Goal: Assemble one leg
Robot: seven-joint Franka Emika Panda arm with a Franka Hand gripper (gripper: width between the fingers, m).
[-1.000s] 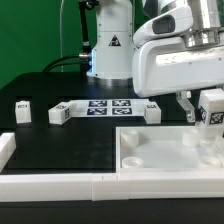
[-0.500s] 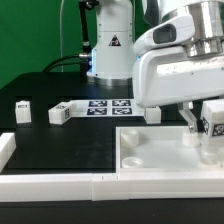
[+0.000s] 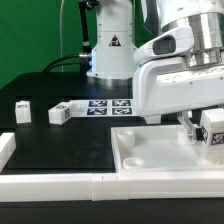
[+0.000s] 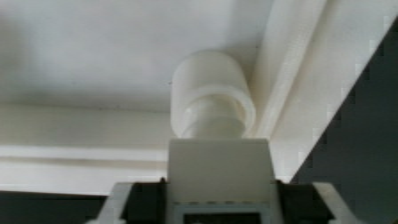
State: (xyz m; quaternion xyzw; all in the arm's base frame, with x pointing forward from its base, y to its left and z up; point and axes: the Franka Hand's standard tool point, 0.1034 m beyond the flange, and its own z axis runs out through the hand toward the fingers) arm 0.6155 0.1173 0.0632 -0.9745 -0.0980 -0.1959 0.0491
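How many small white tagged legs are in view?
4. One leg at the exterior view's far left, a second leg just right of it, a third leg partly hidden under the arm, a fourth leg in the jaws over the panel. The arm may hide more.

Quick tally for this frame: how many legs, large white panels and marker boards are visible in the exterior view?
Legs: 4 (left leg, middle leg, leg partly hidden under the arm, held leg in the jaws)
Large white panel: 1
Marker board: 1
Total: 6
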